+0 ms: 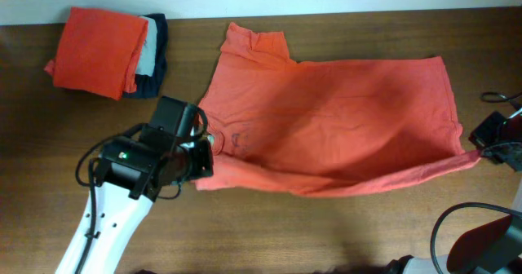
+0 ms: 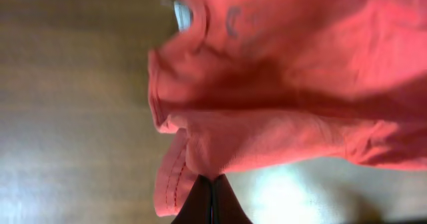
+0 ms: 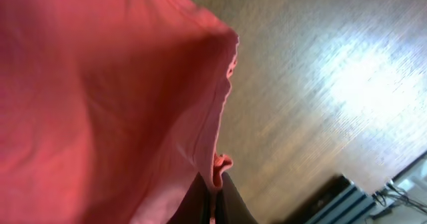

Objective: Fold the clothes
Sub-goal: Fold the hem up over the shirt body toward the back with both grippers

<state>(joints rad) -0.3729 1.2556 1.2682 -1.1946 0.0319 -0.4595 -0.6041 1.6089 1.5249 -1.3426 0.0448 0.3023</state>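
- The left gripper [image 2: 212, 187] has its fingers pressed together on a stitched edge of the coral-red T-shirt [image 1: 326, 119]. It is at the neck end of the shirt's near side. Whether that edge is the near sleeve or the shoulder I cannot tell.
- The right gripper [image 3: 213, 196] is likewise pinched closed, on the near corner of the bottom hem [image 3: 223, 163]. In the overhead view it sits at the table's right edge with the corner drawn out to a point.
- Between the two grips the near long edge sags in a curve. The hold reads as deliberate: holding both ends of one side lets the cloth be carried over as a single panel.
- The rest of the T-shirt lies spread sideways on the wooden table [image 1: 326, 233], neck to the left and hem to the right. The plain face is up and a small neck mark [image 1: 236, 138] sits just beside the left gripper.
- The far sleeve [image 1: 257, 41] sticks out toward the back edge, not yet tucked in.
- The fold looks barely begun; the next move probably calls for both arms lifting together toward the far side, so the edge does not twist.
- Well apart, at the far left corner, a folded orange garment [image 1: 98, 50] rests on grey and navy garments [image 1: 153, 58], seemingly set aside as finished.
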